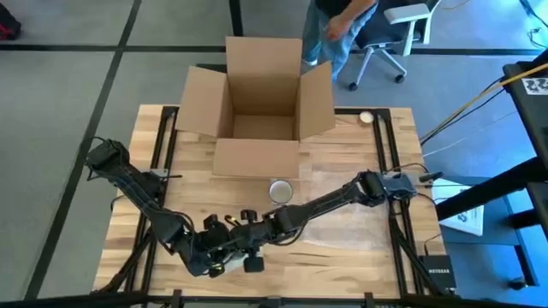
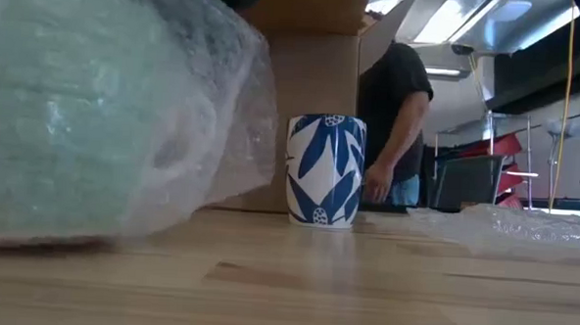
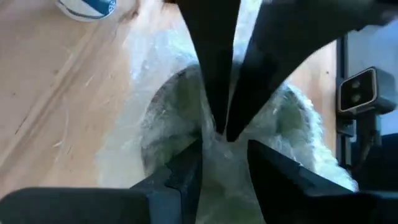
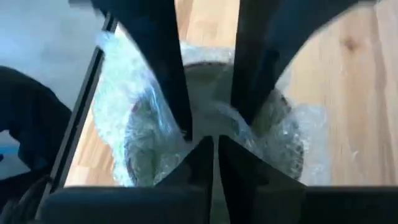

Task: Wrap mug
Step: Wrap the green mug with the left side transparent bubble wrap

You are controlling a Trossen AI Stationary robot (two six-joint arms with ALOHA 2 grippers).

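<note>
Grey carpet (image 1: 60, 103) crossed by dark seam lines surrounds the wooden bench (image 1: 342, 244). Beyond its far edge a white office chair (image 1: 402, 30) stands beside a person (image 2: 395, 118) in a dark shirt. In the low view, ceiling lights (image 2: 453, 18) glow overhead, with red chairs (image 2: 511, 157) behind.

Wrapped mug (image 2: 96, 115): blurred in the low view, cut off by top and left picture edges; only a pale greenish shape shows through the bubble wrap (image 4: 124, 124), handle not discernible. Both grippers crowd together at the worktop's front edge in the high view; fingertips too small to tell. Person (image 1: 338, 30) behind the cardboard box (image 1: 257, 103): cut off by the top edge
</note>
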